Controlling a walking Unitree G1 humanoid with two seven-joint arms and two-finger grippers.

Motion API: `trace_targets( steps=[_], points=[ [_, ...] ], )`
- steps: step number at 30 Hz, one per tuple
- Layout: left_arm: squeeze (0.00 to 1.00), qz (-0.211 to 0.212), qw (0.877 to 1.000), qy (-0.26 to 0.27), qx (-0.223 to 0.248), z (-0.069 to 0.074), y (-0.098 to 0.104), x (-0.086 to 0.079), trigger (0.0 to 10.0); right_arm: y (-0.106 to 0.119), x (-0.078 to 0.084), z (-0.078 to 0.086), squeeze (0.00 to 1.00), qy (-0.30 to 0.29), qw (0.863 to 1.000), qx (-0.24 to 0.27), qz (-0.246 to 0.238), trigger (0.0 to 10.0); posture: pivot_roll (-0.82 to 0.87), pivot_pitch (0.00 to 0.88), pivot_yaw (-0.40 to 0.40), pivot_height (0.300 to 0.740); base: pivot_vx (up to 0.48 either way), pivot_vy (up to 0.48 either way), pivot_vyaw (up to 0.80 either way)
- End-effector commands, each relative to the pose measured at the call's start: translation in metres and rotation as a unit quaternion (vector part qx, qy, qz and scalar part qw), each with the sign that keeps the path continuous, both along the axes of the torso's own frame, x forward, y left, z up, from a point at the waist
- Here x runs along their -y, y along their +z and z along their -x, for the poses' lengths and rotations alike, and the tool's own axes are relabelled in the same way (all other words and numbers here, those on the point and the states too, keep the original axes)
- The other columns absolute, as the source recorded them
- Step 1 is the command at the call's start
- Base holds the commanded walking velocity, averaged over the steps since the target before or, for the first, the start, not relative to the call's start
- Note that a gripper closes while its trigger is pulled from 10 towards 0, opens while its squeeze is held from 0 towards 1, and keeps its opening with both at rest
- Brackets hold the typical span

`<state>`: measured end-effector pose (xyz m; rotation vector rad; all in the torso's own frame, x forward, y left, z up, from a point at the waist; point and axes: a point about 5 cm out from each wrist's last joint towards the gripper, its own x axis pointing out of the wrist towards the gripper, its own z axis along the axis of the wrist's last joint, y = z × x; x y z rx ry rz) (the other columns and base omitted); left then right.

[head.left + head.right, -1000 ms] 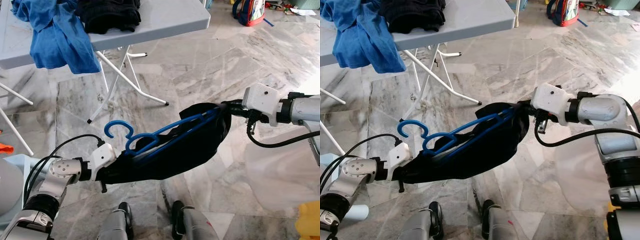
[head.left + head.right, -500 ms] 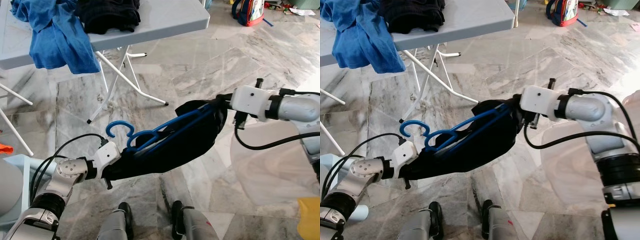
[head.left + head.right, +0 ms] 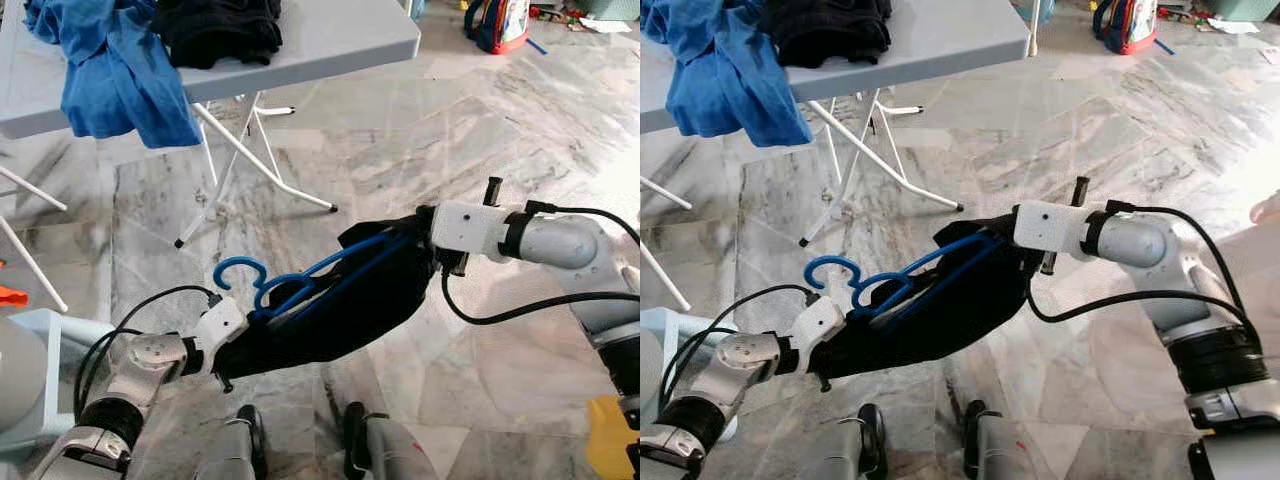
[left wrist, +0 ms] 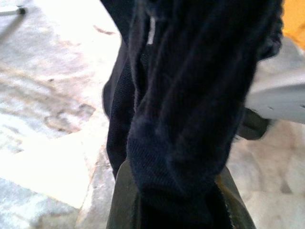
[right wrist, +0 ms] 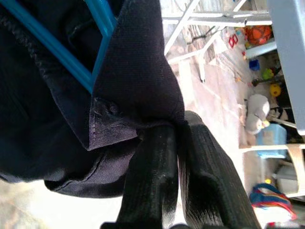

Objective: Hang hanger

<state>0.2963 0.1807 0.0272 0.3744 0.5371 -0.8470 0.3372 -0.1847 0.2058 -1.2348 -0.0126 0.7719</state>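
Now the blue hanger (image 3: 300,285) rides mid-frame inside a dark garment (image 3: 340,310), slung between both arms. Right gripper (image 5: 178,143) pinches the cloth's edge; left gripper (image 4: 174,200) clamps the other end. Soft, saggy, light load; the stiff hook (image 3: 235,272), centre-left, looks the better hold.

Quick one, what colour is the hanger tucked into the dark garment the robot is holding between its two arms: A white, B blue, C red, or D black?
B: the hanger is blue, its hook curling out of the dark garment near the left gripper, while the right gripper pinches the other end.
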Motion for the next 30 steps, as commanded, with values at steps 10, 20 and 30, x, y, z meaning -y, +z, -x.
trace_targets(
  steps=[10, 20, 30],
  points=[
    [0.0, 0.006, 0.998, 0.042, 0.035, -0.011, 0.004, 0.034, 5.6, -0.025, -0.02, 0.003, 0.0, 0.012, 0.999, 0.031, 0.041, 0.0, -0.17, 0.267, -0.007, 0.74, 0.0, 0.0, 0.0],
    [0.0, 0.021, 0.995, -0.054, 0.08, -0.007, 0.023, 0.071, 7.5, -0.024, 0.0, -0.016, 0.0, -0.052, 0.994, 0.072, 0.058, 0.0, -0.17, 0.262, 0.0, 0.74, 0.0, 0.0, 0.0],
    [0.0, 0.006, 0.994, -0.075, 0.084, -0.003, 0.023, 0.089, 8.3, -0.032, -0.025, -0.015, 0.0, -0.021, 0.998, 0.052, 0.004, 0.0, -0.17, 0.264, 0.003, 0.74, 0.0, 0.0, 0.0]
  ],
)
